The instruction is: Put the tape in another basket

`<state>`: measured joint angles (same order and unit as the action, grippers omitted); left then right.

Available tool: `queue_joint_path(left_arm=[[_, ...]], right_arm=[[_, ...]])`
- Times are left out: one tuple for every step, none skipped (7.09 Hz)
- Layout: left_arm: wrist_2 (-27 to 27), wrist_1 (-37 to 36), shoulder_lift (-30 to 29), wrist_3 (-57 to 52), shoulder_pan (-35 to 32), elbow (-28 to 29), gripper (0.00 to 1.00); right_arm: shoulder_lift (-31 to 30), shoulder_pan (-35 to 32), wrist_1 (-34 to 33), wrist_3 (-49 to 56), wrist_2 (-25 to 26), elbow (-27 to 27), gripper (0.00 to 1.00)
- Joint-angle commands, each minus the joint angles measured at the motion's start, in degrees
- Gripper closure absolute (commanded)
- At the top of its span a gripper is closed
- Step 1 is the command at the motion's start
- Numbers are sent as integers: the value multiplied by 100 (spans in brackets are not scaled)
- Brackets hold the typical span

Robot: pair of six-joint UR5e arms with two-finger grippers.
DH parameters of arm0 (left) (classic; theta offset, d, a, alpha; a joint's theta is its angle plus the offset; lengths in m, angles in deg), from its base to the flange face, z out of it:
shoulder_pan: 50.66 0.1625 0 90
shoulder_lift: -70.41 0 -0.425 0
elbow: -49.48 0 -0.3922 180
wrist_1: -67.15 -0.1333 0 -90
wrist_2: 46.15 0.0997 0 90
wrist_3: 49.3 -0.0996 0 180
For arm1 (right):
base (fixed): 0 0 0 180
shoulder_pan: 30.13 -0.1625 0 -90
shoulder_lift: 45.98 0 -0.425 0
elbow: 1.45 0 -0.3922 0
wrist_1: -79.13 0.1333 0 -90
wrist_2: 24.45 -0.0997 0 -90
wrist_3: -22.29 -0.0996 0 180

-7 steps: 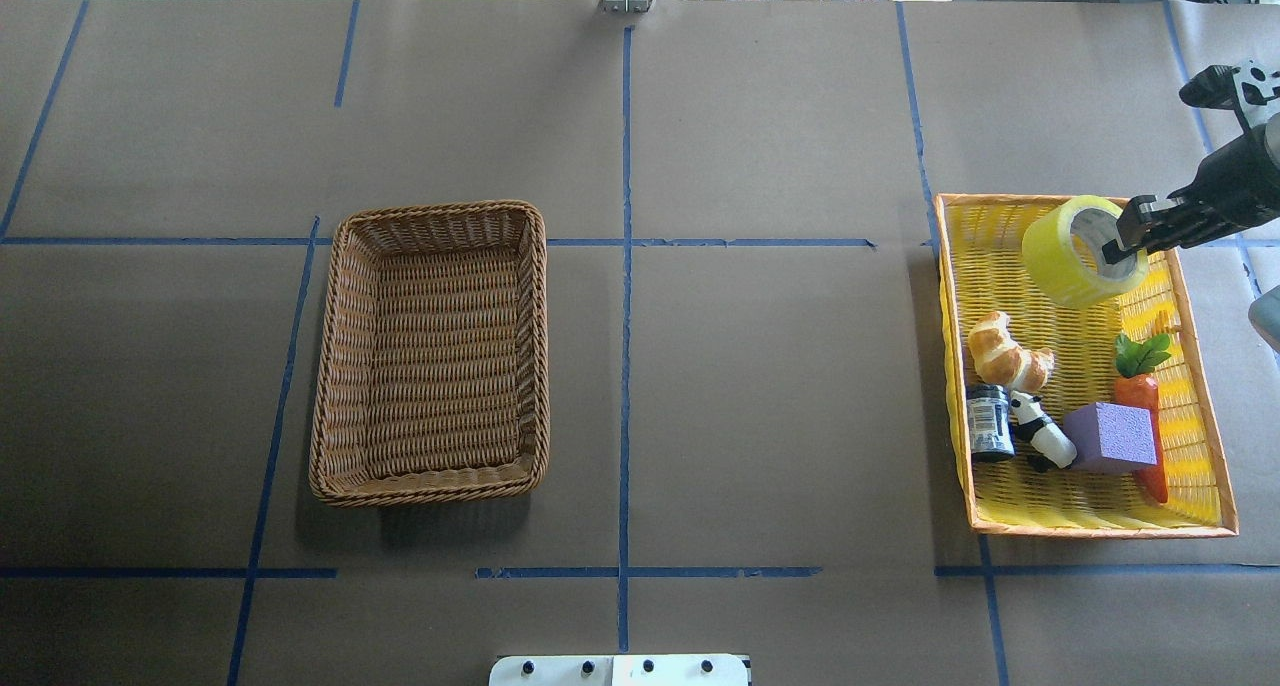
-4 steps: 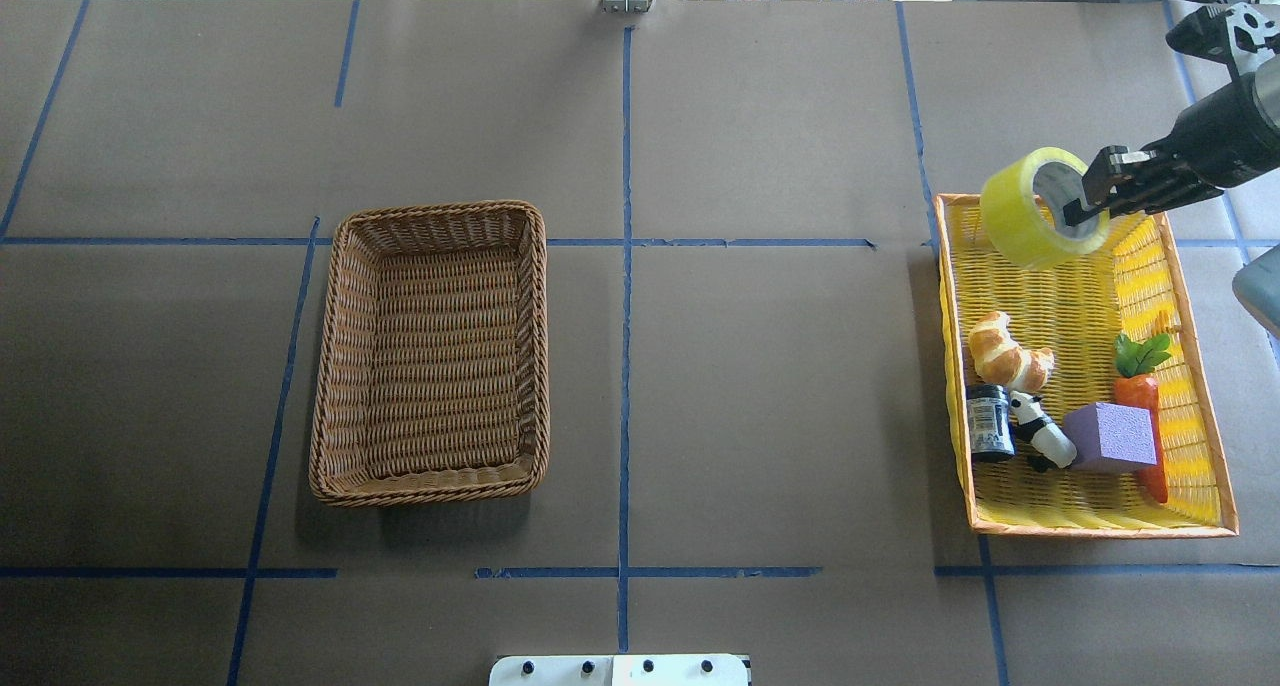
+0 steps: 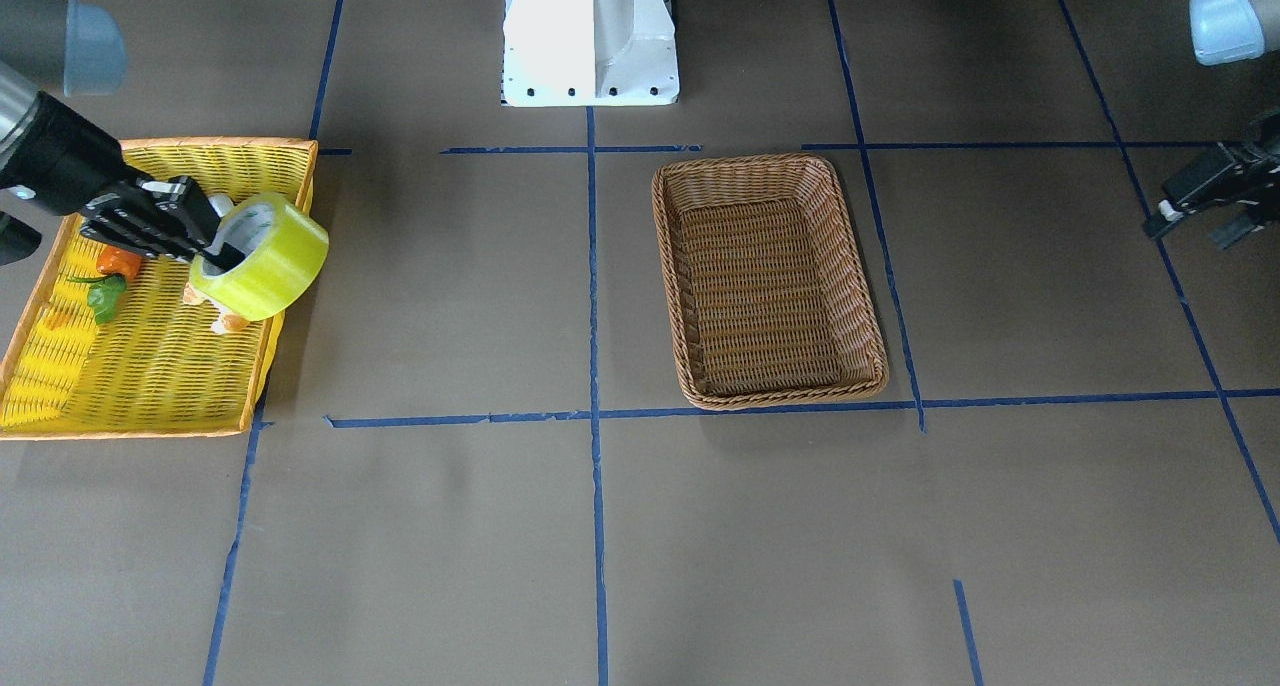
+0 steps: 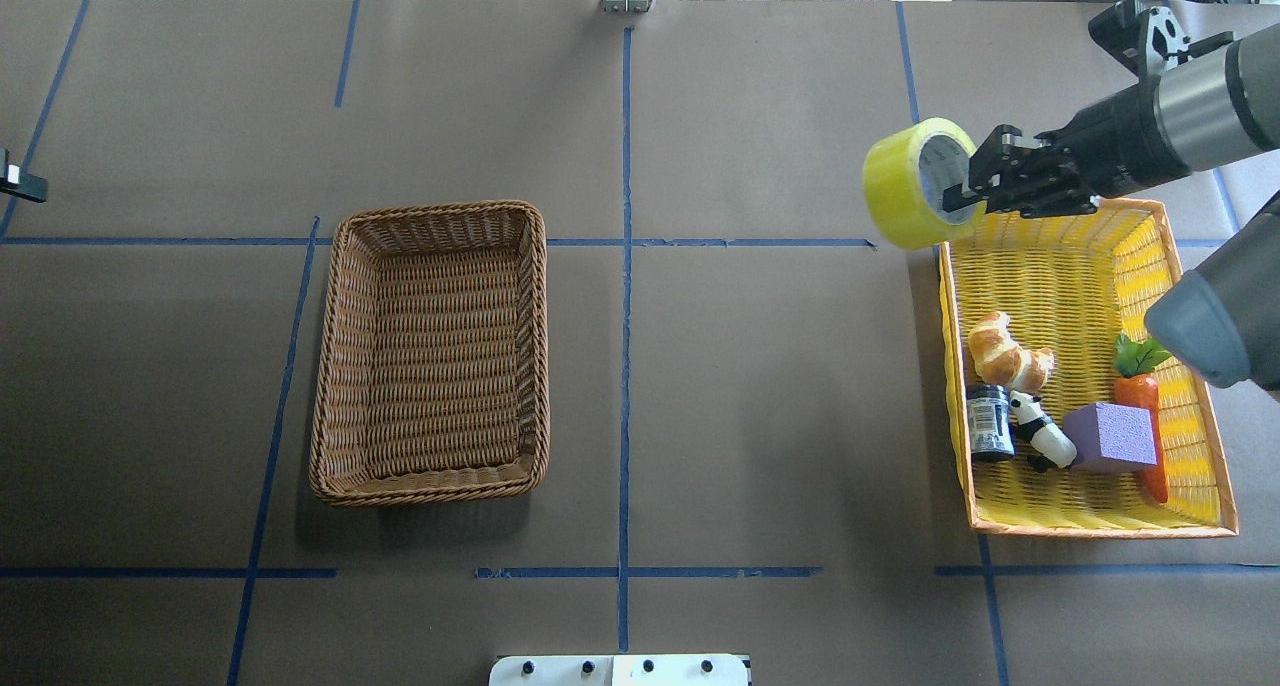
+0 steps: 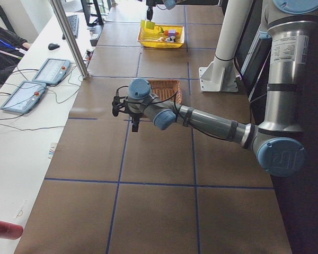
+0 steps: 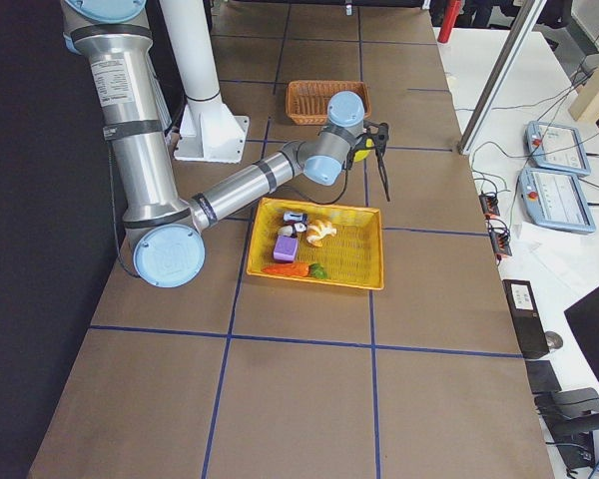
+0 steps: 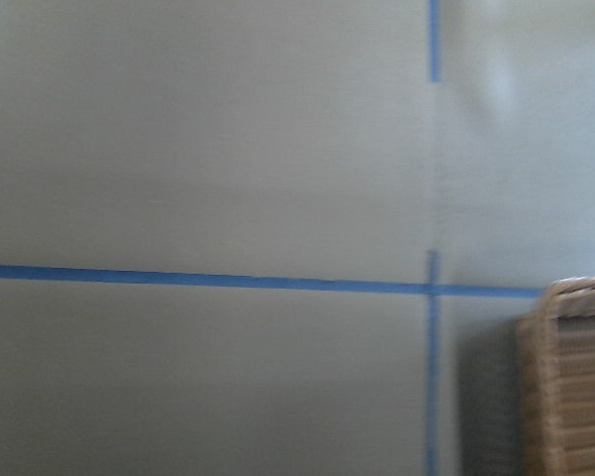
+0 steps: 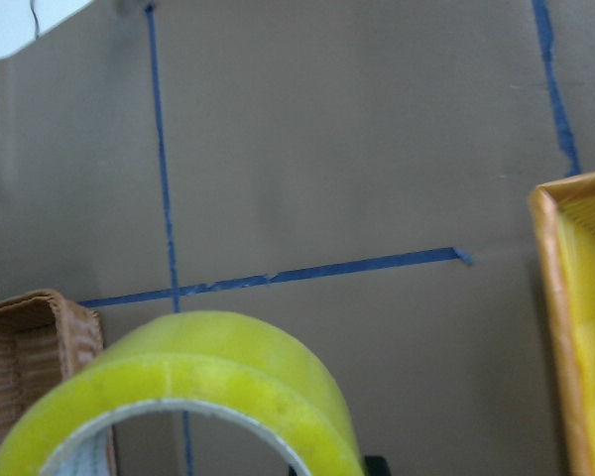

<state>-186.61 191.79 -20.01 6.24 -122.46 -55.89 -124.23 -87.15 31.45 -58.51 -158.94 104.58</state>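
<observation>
I have the right gripper (image 4: 957, 198) clamped on the tape (image 4: 903, 188), one finger through its core, the roll in the air over the yellow basket's (image 4: 1090, 531) corner. This looks like the carry step. Next comes a long sweep to the wicker basket (image 4: 440, 209), well apart. The left gripper's (image 3: 1195, 204) jaws stand wide open.

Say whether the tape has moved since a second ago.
Yes: the tape has gone left, from over the yellow basket to its far left corner.

- Overhead: even, bright light; soft shadow just below basket (image 4: 432, 366), toward frame bottom.
- L wrist cam: whole pic blurry, pale, washed out.
- R wrist cam: tape (image 8: 208, 367) at lower left, out of focus.
</observation>
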Motion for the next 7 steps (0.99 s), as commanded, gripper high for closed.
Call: queue_joint_path(left_arm=[[10, 1645, -308, 2453, 525, -62, 0], [19, 2043, -492, 3419, 649, -62, 0], [27, 2551, -746, 4351, 850, -80, 0], [262, 3461, -853, 5300, 1157, -62, 0], [743, 4384, -863, 6136, 1386, -88, 0], [1053, 5054, -872, 6788, 1597, -89, 0], [1291, 5496, -880, 7230, 1895, -123, 0]], right_arm=[[-6, 691, 1747, -1792, 885, -38, 98], [-6, 850, 2181, -2294, 915, -38, 98], [11, 1051, 2655, -2673, 993, -21, 98], [20, 1419, 3234, -2999, 1507, 23, 98], [12, 1901, 3997, -3281, 2191, 23, 98], [20, 2254, 4274, -3310, 2450, 23, 98], [212, 2432, 4277, -3310, 2453, 23, 98]])
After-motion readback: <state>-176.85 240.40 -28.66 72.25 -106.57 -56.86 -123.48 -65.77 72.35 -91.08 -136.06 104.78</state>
